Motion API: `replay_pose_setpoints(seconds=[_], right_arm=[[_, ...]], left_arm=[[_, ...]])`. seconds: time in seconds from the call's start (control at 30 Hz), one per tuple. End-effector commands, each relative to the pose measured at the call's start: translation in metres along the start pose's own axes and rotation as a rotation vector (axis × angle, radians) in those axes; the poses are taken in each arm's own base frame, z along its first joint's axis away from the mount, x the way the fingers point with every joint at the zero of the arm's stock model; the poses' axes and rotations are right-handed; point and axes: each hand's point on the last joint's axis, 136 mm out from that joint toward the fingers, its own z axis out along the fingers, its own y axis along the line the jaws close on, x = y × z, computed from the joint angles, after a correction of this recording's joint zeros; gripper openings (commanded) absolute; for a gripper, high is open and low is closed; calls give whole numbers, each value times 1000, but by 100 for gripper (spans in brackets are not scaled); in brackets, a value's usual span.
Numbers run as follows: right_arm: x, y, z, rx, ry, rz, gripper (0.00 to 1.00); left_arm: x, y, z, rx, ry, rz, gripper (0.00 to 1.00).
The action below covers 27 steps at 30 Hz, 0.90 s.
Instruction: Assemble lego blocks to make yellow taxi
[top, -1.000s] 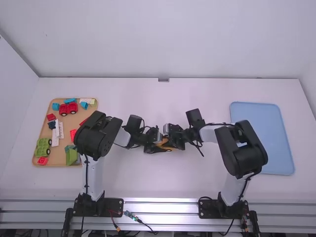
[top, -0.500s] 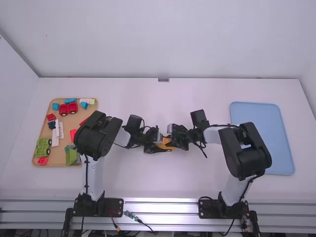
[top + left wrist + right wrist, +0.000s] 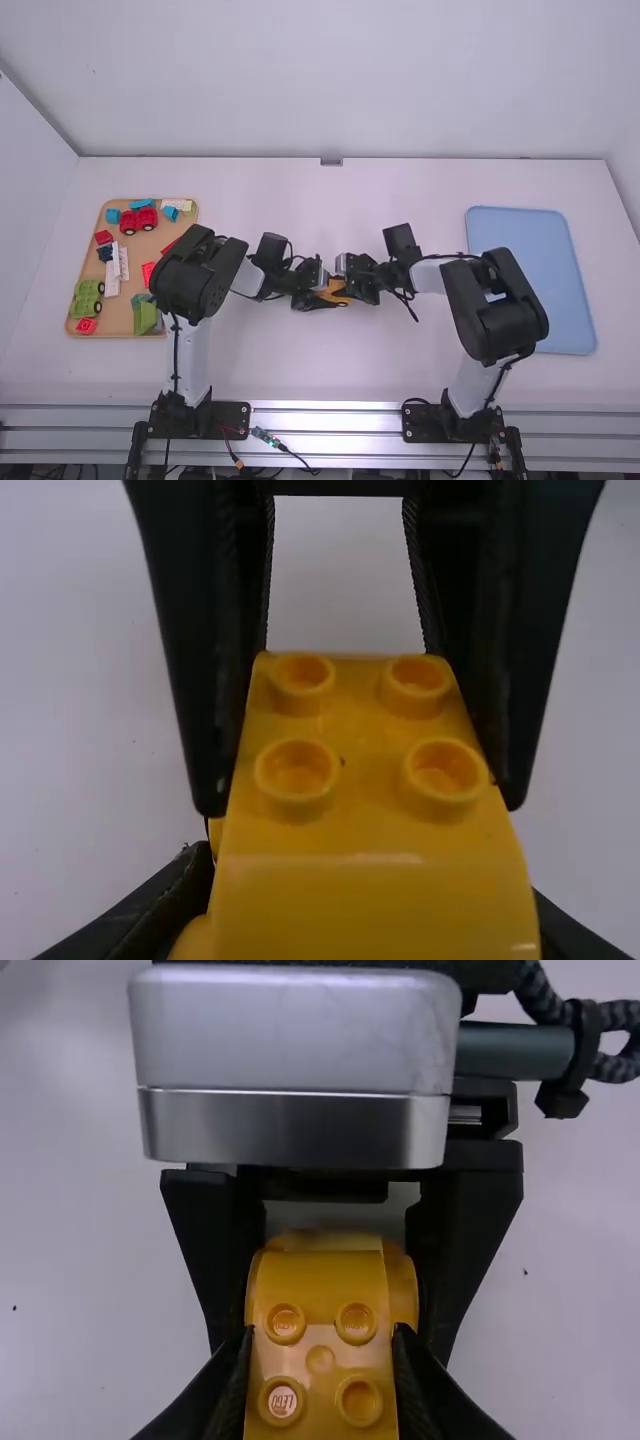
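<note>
Gripping yellow lego (image 3: 350,780), left hand (image 3: 322,290) and right hand (image 3: 348,284) face each other.

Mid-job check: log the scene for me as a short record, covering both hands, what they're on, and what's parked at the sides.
work_piece: yellow piece, studs visible, above mid-table
left_hand: left hand, closed on the yellow piece
right_hand: right hand, closed on the same piece, facing the left hand
joined_bricks: cannot tell how many
left_side: wooden tray with red wheeled piece, green wheeled piece and other bricks
right_side: blue tray, partly behind the right arm
</note>
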Motion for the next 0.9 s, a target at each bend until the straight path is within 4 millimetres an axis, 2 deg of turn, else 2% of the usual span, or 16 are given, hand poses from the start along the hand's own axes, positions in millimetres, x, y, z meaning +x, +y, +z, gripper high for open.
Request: replay_pose_setpoints(seconds=[0.0, 0.1, 0.2, 0.43, 0.6, 0.87], right_arm=[[-2, 12, 7, -45, -17, 13, 0], [2, 3, 18, -44, 5, 68, 0], [6, 5, 22, -68, 14, 78, 0], [9, 8, 18, -88, 19, 72, 0], [18, 16, 27, -89, 83, 58, 0], [30, 11, 30, -48, 172, 88, 0]], left_arm=[[24, -3, 2, -24, 83, -69, 41], [25, -5, 2, -23, 84, -59, 39], [28, -8, 1, -19, 91, -36, 38], [30, -4, 1, -34, 107, -39, 38], [28, -3, 2, -26, 104, -44, 38], [28, -3, 2, -24, 106, -50, 38]])
